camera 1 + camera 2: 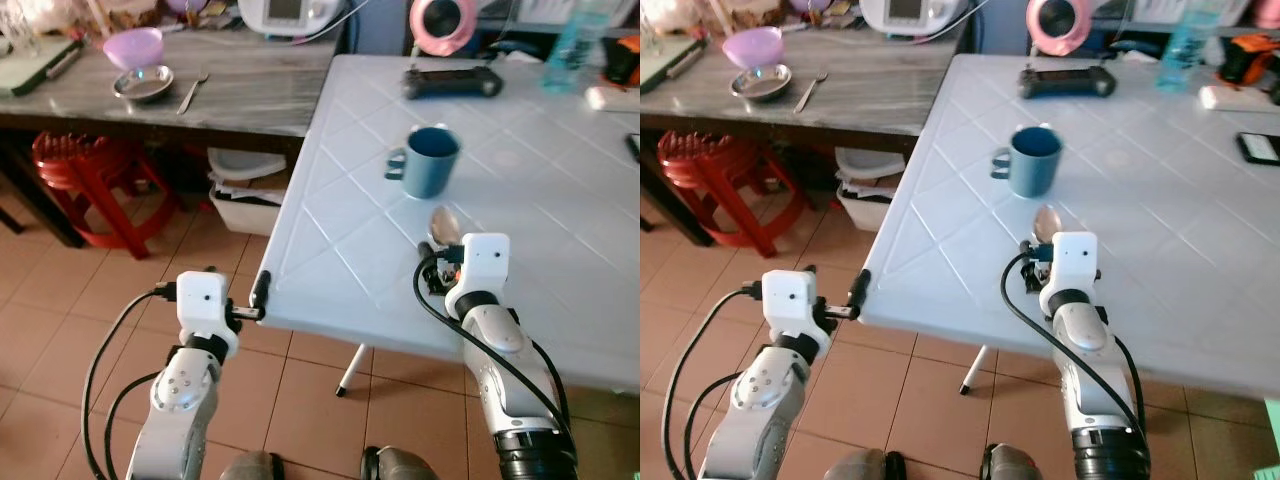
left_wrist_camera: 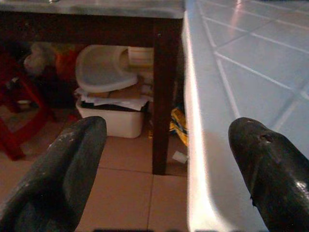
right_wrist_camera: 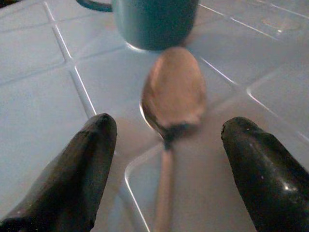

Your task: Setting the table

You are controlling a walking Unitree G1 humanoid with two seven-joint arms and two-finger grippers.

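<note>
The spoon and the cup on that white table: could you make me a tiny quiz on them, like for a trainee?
1. True or false: the right gripper has closed on the spoon.
2. What stands just beyond the spoon's bowl: A) blue mug, B) purple bowl, C) fork?
3. Where is the left gripper?

Key: 1. False, its fingers are open on either side of it. 2. A. 3. At the white table's near corner, open.

Shiny metal spoon (image 3: 173, 99); glossy plastic table (image 1: 330, 190) (grooved)
</note>
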